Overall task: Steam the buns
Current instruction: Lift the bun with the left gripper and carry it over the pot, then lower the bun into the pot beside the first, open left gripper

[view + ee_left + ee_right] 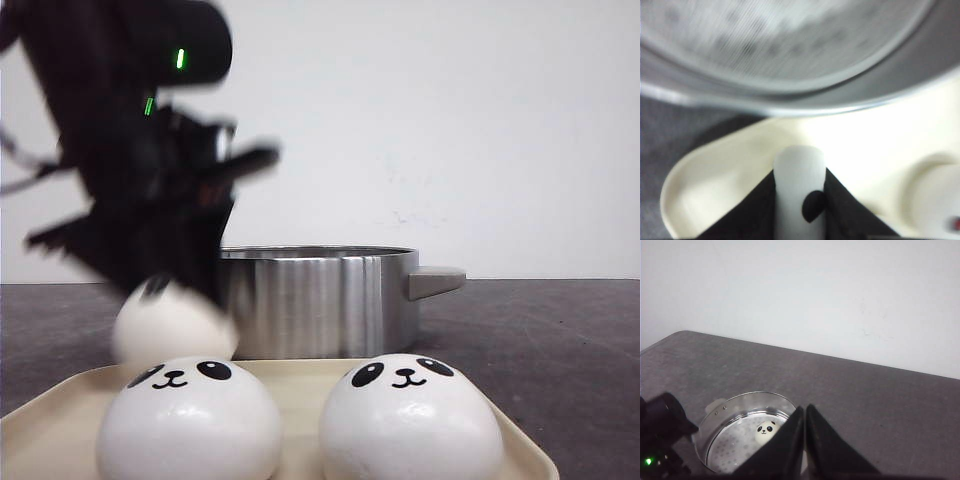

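Buns, panda-faced, white, glossy: 4 seen.
- Bun no. 1 (168, 322): pinched in left gripper (170, 290), at rear left of tray, by pot wall. Cannot tell if it touches tray. Left wrist view shows it squeezed narrow betw. the two dark fingers (842, 210), one black face mark showing.
- Bun no. 2 (188, 418): front left of tray, upright, face to camera.
- Bun no. 3 (410, 416): front right of tray, upright, just beside no. 2, small gap betw. them.
- Bun no. 4 (765, 430): inside pot, on perforated steamer floor, face up.

Tray (524, 445): cream, rounded corners, nearest camera, in front of pot.
Pot (318, 300): stainless steel, lid off, stub handle to right; stands behind tray on table.
Table (560, 330): dark grey, speckled.
Left arm: black, blurred, over tray's rear left.
Right gripper (805, 440): fingers pressed together, nothing betw. them; raised high above table, pot below.
Wall: plain white, behind.
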